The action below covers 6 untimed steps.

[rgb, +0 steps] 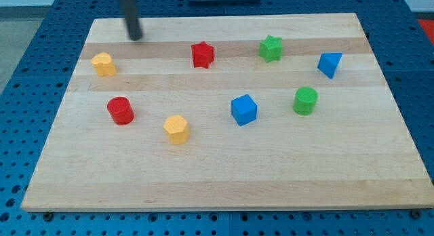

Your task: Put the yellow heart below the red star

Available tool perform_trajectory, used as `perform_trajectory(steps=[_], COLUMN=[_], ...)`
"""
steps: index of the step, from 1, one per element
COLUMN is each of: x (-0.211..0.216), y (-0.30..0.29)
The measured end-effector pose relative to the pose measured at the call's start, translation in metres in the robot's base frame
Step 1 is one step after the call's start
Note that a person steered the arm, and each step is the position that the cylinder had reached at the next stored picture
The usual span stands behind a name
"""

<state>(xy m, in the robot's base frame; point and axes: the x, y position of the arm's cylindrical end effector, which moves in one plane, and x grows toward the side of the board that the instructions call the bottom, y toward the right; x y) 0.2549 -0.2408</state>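
Closest to us sits a yellow hexagonal block (176, 129), with the red cylinder (121, 110) up to its left and the blue cube (244, 109) to its right on the wooden board (224, 175). Up top, my tip (136, 36) touches nothing, just above and right of the yellow heart (103, 64). Well off to the right waits the red star (202, 54).

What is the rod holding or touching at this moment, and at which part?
Nothing. My tip stands apart from every block, above and right of the yellow heart, left of the red star.
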Motion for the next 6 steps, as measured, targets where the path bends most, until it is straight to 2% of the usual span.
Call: perform_trajectory(steps=[1, 2, 5, 6], x=[0.041, 0.065, 0.129, 0.127], y=[-0.063, -0.056, 0.120, 0.109])
